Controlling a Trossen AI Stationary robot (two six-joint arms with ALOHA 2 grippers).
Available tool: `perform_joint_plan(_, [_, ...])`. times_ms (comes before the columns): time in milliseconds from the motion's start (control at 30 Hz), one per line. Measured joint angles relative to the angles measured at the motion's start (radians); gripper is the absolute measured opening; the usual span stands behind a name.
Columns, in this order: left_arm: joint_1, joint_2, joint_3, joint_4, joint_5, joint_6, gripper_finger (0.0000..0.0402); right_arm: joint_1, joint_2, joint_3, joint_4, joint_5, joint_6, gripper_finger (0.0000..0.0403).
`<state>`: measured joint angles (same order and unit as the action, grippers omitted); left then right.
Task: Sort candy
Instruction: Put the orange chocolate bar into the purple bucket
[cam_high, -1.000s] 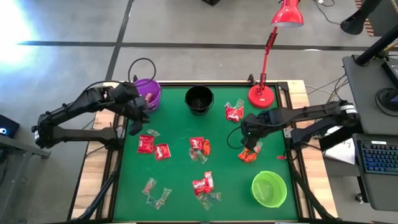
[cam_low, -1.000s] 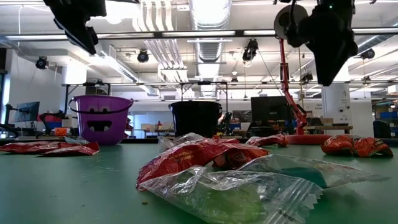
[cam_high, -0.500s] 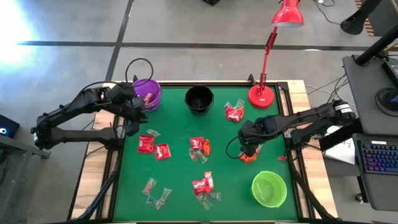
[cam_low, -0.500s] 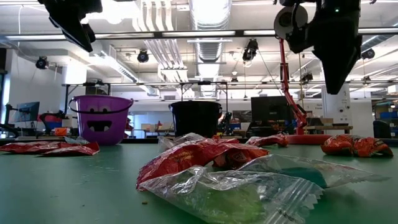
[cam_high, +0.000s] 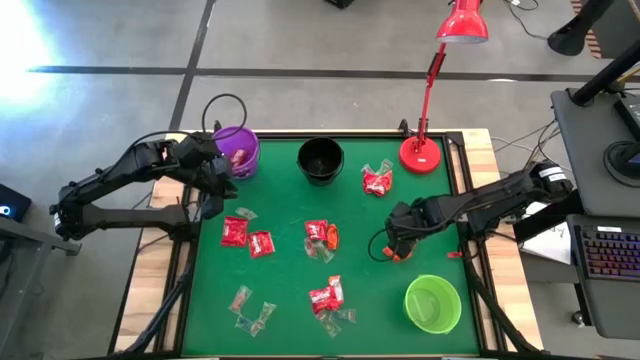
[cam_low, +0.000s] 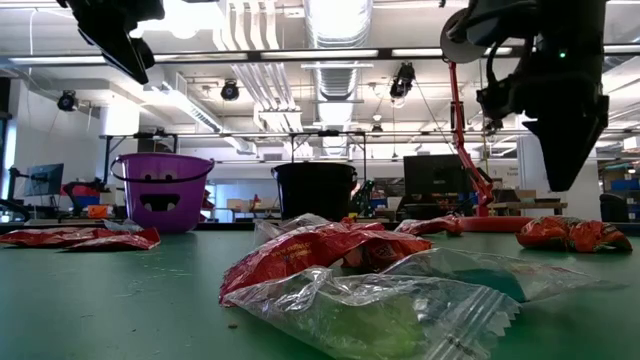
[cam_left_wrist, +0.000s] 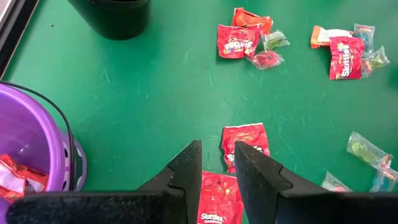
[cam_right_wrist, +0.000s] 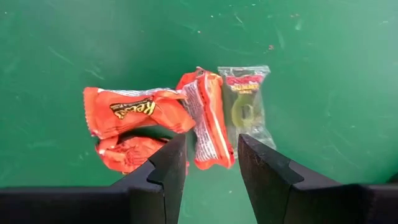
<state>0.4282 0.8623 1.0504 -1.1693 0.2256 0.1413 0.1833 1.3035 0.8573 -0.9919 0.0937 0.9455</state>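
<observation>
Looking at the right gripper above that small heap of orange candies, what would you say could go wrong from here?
The right gripper hangs open over three orange wrappers that overlap, so it may pinch two at once or only a loose flap that slips.

A clear gummy packet lies against the pile and could be dragged along, ending up in the wrong bowl.

The left gripper waits near the purple bowl, so no clash looks likely.
</observation>
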Motion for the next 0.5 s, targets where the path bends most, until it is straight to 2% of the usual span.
perform_joint_plan(500, [0.0, 0.03, 0.0, 0.014, -0.002, 0.007, 0.0077, 0.0, 0.0, -0.073, 0.066, 0.003, 0.032, 0.0137])
